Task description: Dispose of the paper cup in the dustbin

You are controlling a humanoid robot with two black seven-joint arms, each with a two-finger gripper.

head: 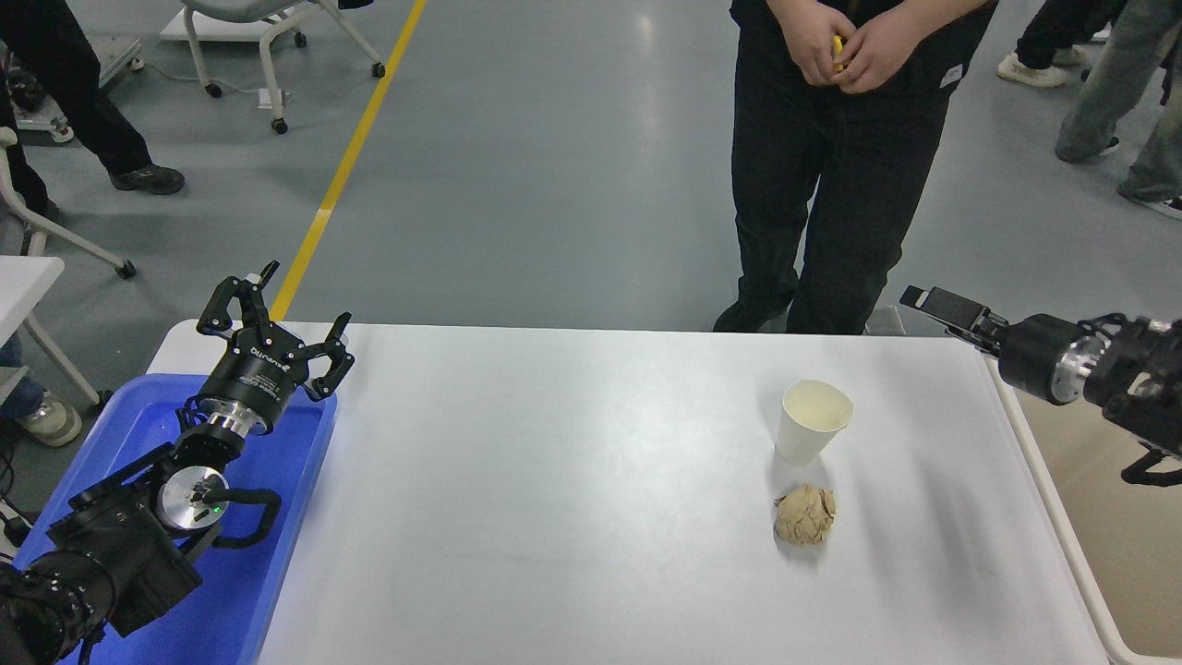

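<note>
Toward the counter's far right corner, the paper cup stands upright and untouched, small, white and tapered, with a cream inside and rolled rim. Just nearer me lies a crumpled tan paper ball. I have the right end effector hovering at the far right edge, empty and seen side-on, so I cannot tell how far it is open. I judge this the approach: next I need to swing in and close gently on thin walls. The beige plastic dustbin waits off the right edge. The left end effector sits parked, spread open, over the blue tray.
</note>
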